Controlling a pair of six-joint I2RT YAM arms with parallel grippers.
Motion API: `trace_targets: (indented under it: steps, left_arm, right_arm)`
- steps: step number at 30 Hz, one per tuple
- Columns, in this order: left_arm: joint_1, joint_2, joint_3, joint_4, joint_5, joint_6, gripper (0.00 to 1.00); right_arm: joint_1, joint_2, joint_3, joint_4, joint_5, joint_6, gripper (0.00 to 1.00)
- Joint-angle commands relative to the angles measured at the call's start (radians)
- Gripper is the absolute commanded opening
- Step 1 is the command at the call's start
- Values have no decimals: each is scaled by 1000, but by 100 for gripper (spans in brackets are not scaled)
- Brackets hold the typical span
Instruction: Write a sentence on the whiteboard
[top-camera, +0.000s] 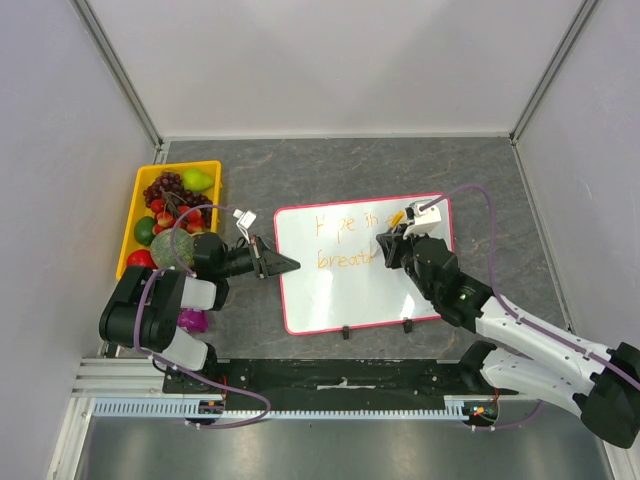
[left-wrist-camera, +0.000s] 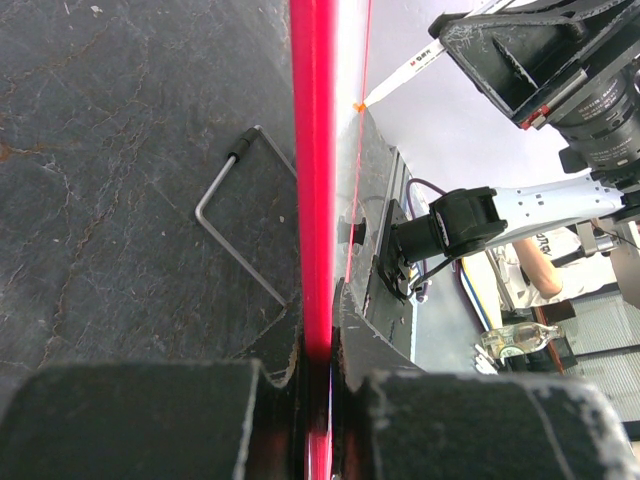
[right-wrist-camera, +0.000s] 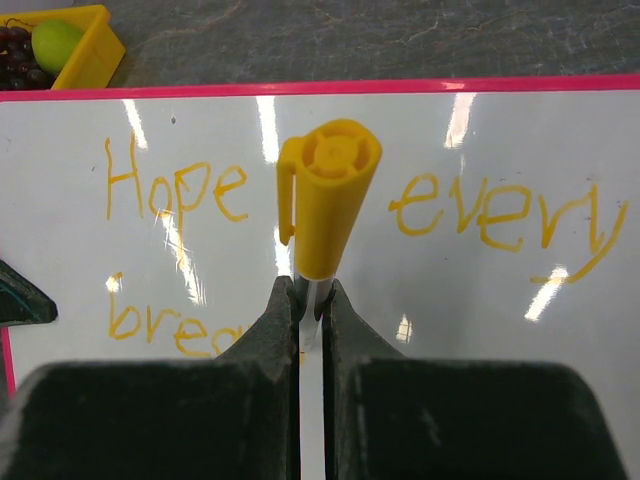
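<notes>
Jaws — left pinching the whiteboard (top-camera: 345, 295) edge, right clamped on a yellow-capped marker (right-wrist-camera: 325, 200).

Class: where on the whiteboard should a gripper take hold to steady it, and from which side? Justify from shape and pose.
Likely grip the whiteboard by the thin pink-red frame on its left short edge, coming in low from the left. The board lies flat and is too wide to span, so only its rim fits between jaws; the left gripper pinches it there.
</notes>
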Motion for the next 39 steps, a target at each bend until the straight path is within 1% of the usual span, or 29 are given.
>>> trace_targets:
  steps: [1, 13, 39]
  left_arm:
    - [-5, 20, 3, -37, -75, 153, 2]
    - [-7, 19, 3, -38, -75, 153, 2]
    - [-5, 20, 1, -38, -77, 153, 2]
  right_arm:
    - [-14, 15, 43, 2, 63, -33, 0]
    - [-31, -4, 32, -9, 89, -38, 0]
    - [-31, -61, -100, -87, -9, 0, 0]
